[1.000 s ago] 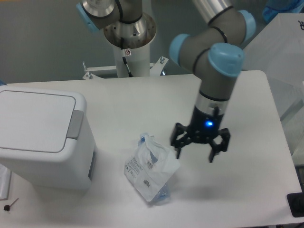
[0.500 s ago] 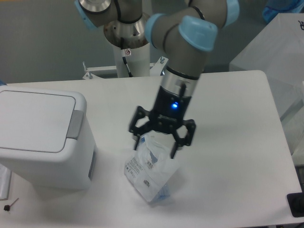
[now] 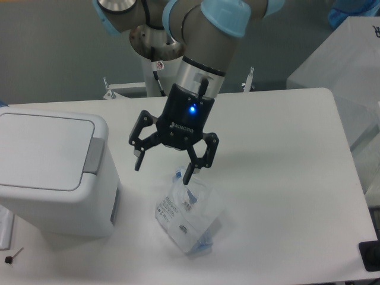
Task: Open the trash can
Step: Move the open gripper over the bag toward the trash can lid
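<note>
Trash can (image 3: 50, 172) sits at the left edge of the tabletop (image 3: 279, 178), lid flat and shut, its grey push tab (image 3: 94, 155) running along the lid's right side and facing the arm. Nothing is on the lid, so the tab is fully exposed. Just to its right hangs the gripper (image 3: 161, 168), fingers spread wide and pointing down, nothing between them, blue light glowing on its body. It is above the tabletop, apart from the can, with its right finger just over the top of a clear plastic bag with blue print (image 3: 189, 217) that lies crumpled in front.

By my read, this is the approach to the tab. To do it well: carry the gripper left until it is over the grey strip, narrow the fingers for a firmer pressing tip, and come straight down on the middle of the tab rather than the white lid beside it. Keep the fingers off that bag on the way.
</note>
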### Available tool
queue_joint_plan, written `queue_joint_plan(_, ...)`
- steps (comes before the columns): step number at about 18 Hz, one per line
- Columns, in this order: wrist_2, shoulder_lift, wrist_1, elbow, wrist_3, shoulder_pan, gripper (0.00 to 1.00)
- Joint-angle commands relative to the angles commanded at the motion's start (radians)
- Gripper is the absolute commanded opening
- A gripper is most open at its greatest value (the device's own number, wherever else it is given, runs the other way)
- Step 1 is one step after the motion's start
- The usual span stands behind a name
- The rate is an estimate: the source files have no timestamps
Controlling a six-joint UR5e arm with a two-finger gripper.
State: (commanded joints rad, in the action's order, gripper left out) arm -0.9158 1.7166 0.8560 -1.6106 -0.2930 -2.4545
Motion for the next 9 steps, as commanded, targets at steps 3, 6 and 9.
queue_joint_plan(3,-0.003,-0.028,0.0,-0.023,0.0,0.015,1.0)
queue_joint_plan(6,-0.005,-0.067,0.0,-0.074,-0.015,0.025,1.0)
queue_joint_plan(9,-0.008,-0.068,0.0,-0.084,-0.012,0.06,1.0)
